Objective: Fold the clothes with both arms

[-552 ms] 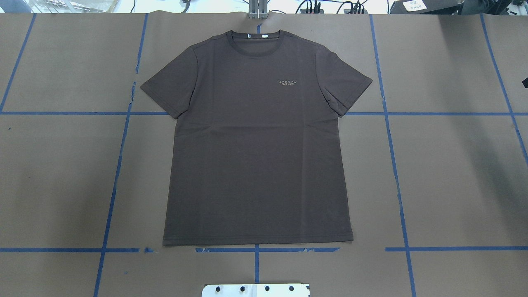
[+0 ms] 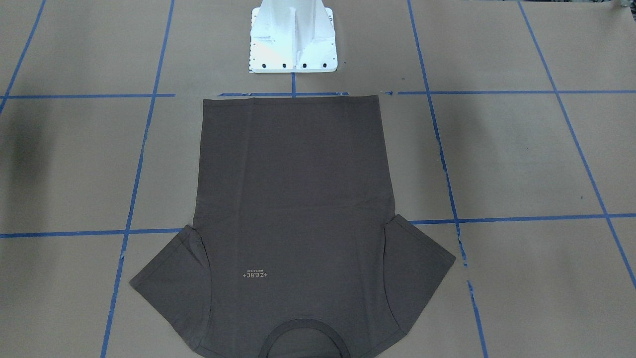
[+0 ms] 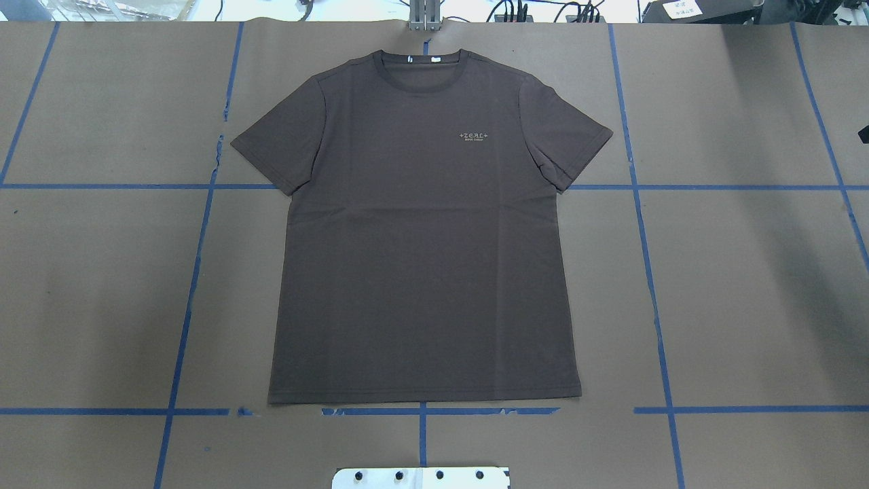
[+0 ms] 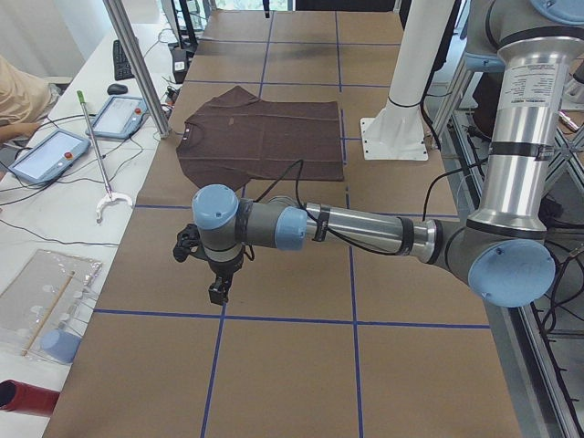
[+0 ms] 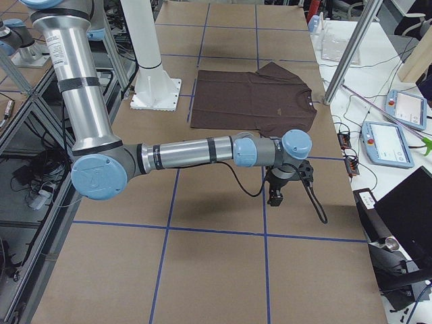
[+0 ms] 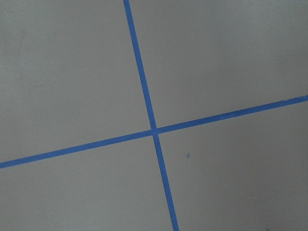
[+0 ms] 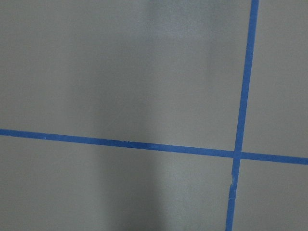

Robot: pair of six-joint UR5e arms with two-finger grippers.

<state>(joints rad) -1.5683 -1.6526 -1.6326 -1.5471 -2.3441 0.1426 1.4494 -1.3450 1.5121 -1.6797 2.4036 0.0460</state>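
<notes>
The dark brown-grey T-shirt [image 3: 421, 238] lies flat and face up in the middle of the table, sleeves spread and collar on the far side from the robot. It also shows in the front-facing view [image 2: 293, 199] and in both side views [image 4: 265, 137] [image 5: 253, 94]. My left gripper [image 4: 217, 292] hangs over bare paper well to the shirt's left. My right gripper [image 5: 275, 198] hangs over bare paper well to its right. Neither touches the shirt. I cannot tell whether either is open or shut. Both wrist views show only brown paper and blue tape.
Brown paper with a blue tape grid [image 3: 652, 305] covers the table. The white pedestal base [image 2: 292, 44] stands just behind the shirt's hem. A metal post [image 4: 137, 64] and tablets [image 4: 119, 117] stand on the operators' side.
</notes>
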